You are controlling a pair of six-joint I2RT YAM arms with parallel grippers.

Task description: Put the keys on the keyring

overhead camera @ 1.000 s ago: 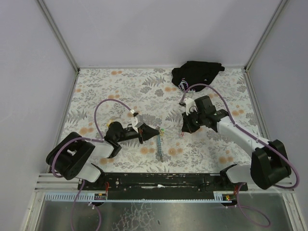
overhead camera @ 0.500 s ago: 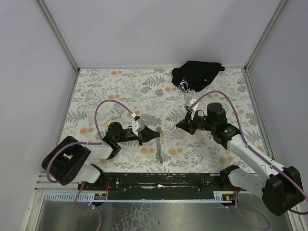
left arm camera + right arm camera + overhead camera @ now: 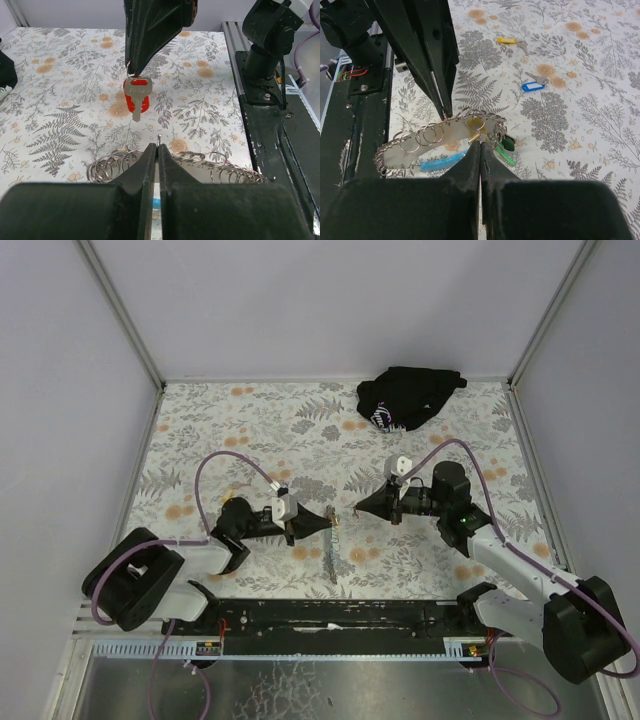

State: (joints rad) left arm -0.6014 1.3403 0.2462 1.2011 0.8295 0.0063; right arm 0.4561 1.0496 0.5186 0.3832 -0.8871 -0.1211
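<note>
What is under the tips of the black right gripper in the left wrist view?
A small silver key with a red plastic tag hangs from the shut right gripper, above the floral tablecloth. The key's top edge is in view just below the grip.

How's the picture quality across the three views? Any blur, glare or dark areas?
Top view: table evenly lit and sharp. Left wrist: red key sharp, own fingers dark and soft. Right wrist: keyring strap washes out pale; blue-tagged key crisp.
</note>
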